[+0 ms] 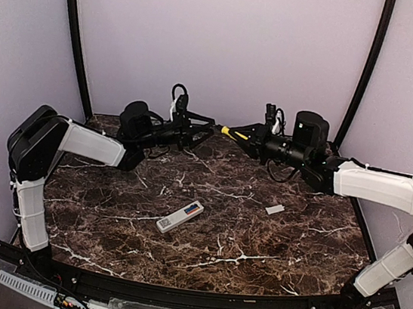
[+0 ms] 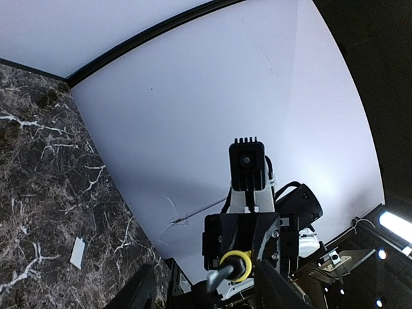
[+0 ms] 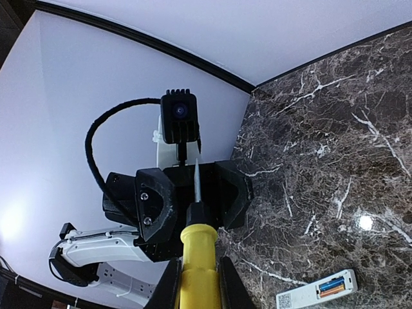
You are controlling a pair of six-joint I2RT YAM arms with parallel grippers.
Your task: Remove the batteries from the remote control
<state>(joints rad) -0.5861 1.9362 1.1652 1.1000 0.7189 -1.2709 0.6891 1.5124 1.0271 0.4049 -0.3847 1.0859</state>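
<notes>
My right hand (image 3: 198, 286) pinches the yellow-handled screwdriver (image 3: 198, 254); my left hand (image 3: 195, 193) is spread around its tip. Well apart from both, the remote control (image 1: 180, 216) lies on the desk (image 1: 270, 247), batteries (image 1: 193, 209) still inside.

White arms (image 1: 90, 143), black hands (image 1: 205, 133), looped cables (image 1: 178, 94)

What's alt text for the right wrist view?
A yellow-handled screwdriver, clamped in the right gripper's jaws, points its tip toward the left gripper's open jaws. Bottom right on the marble table lies the remote control, orange and blue batteries exposed.
</notes>
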